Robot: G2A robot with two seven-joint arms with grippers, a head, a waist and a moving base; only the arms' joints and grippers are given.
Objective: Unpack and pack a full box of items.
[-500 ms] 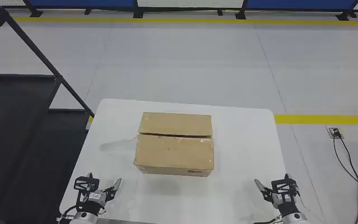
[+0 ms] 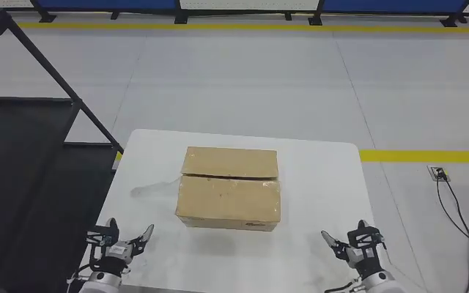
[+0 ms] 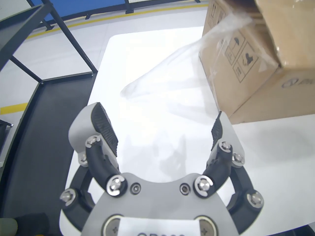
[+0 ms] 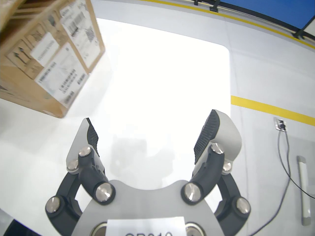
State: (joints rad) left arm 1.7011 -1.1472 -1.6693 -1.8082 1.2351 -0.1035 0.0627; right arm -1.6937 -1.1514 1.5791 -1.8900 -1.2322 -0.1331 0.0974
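The job looks to be at its very start: the box is mostly closed and nothing has been taken out, so opening the flaps is the step in hand.

The left gripper point(image 2: 130, 228) hovers over the table's point(image 2: 315, 183) near-left corner, its jaws spread wide and holding nothing; its wrist view point(image 3: 158, 114) shows bare tabletop between the pads. A loose strip of clear tape point(image 3: 172, 60) trails from the left end of the cardboard box point(image 2: 229, 189) down onto the table toward the left edge.

The box sits about mid-table, well apart from both grippers. Its long axis runs left to right, parallel to the near edge. The top faces up, and the seam between the two flaps runs along that same axis. The near flap is tilted up, leaving an open gap at the seam in both wrist views.

The right gripper point(image 2: 350, 236) hangs over the near-right corner, likewise spread and empty point(image 4: 150, 117).

The next move probably calls for an arm to come in over the seam, or to take up the loose tape, and catch a flap edge. The other arm may need to steady the box against sliding.
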